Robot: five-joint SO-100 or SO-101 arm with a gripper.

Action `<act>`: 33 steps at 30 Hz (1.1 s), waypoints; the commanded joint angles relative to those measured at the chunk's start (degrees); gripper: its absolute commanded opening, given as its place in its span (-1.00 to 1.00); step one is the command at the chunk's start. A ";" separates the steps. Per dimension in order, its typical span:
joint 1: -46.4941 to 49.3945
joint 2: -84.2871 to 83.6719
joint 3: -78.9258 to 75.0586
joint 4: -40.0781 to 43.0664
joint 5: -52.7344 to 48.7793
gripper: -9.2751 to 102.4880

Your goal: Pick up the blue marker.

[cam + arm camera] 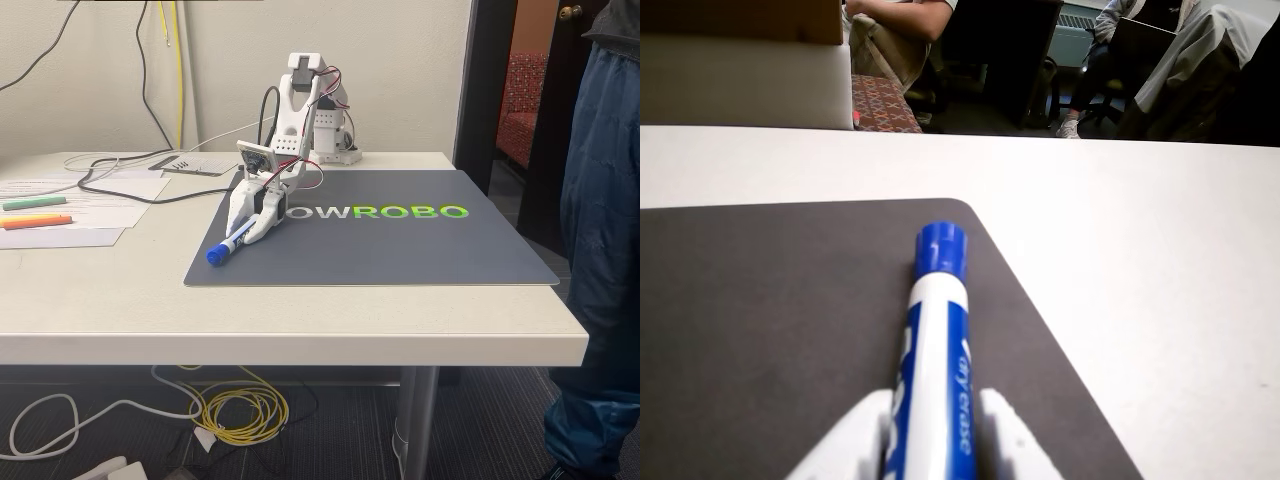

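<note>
Here, in the fixed view, a green highlighter and an orange highlighter lie at the tabletop's left. Further right, the claw pinches the blue marker, cap low over the dark mat's near-left corner. The wrist view shows both fingers touching the barrel.

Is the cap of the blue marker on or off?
On. The blue cap sits on the end of the marker, pointing away from the tool.

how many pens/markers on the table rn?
3. The blue marker sits at the mat's front-left corner between the fingers of the gripper. A green highlighter and an orange highlighter lie on papers at far left.
</note>
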 commanded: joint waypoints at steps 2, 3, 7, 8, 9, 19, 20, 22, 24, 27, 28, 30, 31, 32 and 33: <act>-0.44 0.44 -1.23 -0.79 -0.09 -0.67; -0.44 0.44 -1.23 -0.79 -0.09 -0.67; -0.44 0.44 -0.97 -1.32 0.18 -0.69; -0.53 0.44 -0.88 -1.49 0.18 -0.71; -0.53 0.44 -0.79 -1.58 0.18 -0.71; -0.53 0.44 -0.70 -2.72 2.02 -0.74; -0.62 0.44 -0.70 -3.16 2.72 -0.74; -0.70 0.44 -0.53 -3.78 4.13 -0.74; -0.88 0.70 -0.09 -4.39 5.63 -0.74; -1.05 1.32 0.97 -5.71 7.73 -0.74; -1.05 1.76 1.67 -6.15 8.35 -0.74; -1.05 3.34 3.52 -6.59 9.84 -0.74; -1.14 4.31 4.66 -6.68 10.63 -0.74; -1.23 5.36 5.89 -6.77 11.16 -0.74; -1.32 6.50 7.21 -6.94 11.87 -0.74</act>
